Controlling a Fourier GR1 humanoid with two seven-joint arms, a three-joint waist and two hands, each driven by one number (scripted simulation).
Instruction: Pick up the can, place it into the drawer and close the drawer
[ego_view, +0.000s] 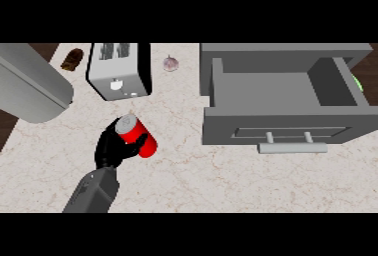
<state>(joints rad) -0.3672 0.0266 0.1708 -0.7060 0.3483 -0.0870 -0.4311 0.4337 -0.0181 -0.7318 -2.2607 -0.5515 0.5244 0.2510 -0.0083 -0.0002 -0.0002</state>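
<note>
No text, label, brand, number or sign can be read anywhere; the red can in the robot hand shows no lettering.

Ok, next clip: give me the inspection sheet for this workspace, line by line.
Surface: pale marbled counter, dark strip at its left edge.
Job's things: red can tilted, in the left hand; grey drawer pulled open, nothing seen inside, handle facing the robot.
Clutter: toaster, brown item to the left of it and small pale item to its right; big grey cylinder at left.
Hands: left hand curled round the can; right hand not in view.
Cables: nothing seen.
Surroundings: green patch beyond the drawer's right wall, unidentifiable.
</note>
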